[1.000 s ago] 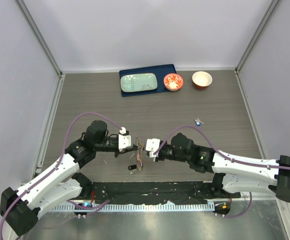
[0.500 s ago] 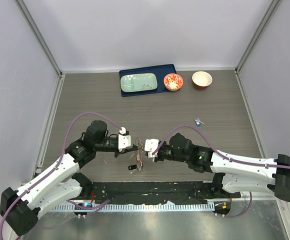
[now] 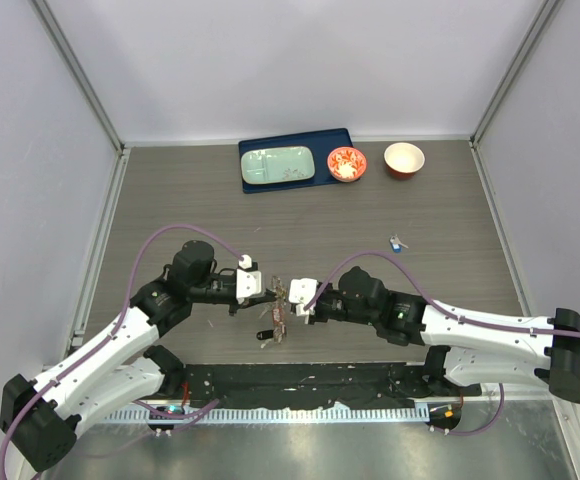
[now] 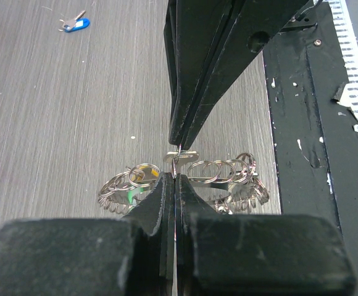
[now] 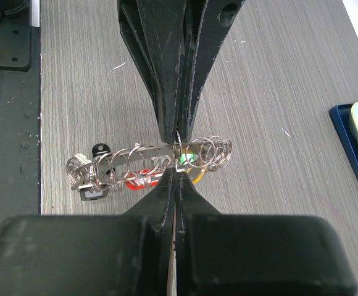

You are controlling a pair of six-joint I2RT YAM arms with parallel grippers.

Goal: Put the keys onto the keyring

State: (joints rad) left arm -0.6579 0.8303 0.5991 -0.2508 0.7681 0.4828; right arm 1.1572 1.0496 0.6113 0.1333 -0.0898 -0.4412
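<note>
Edge-on between the two gripper tips hangs the keyring (image 3: 278, 322), a grey metal band (image 5: 143, 150) threaded with several small split rings (image 4: 216, 169). Keys with green (image 5: 188, 161), yellow (image 5: 199, 178) and red (image 5: 141, 179) heads dangle from it. My left gripper (image 3: 272, 292) is shut on the band's rim (image 4: 174, 176). My right gripper (image 3: 292, 297) faces it tip to tip and is shut on a small silver key piece (image 4: 182, 155) at the band (image 5: 178, 172). A loose blue-headed key (image 3: 397, 242) lies on the table, far right (image 4: 74, 23).
A dark blue tray (image 3: 330, 140) with a pale green plate (image 3: 278, 165) sits at the back. Beside it stand a red-and-white bowl (image 3: 347, 164) and a second bowl (image 3: 404, 159). A black mat (image 3: 300, 380) lines the near table edge.
The right arm has hardly moved. Both grippers stay shut, and the keyring hangs in the same spot.
</note>
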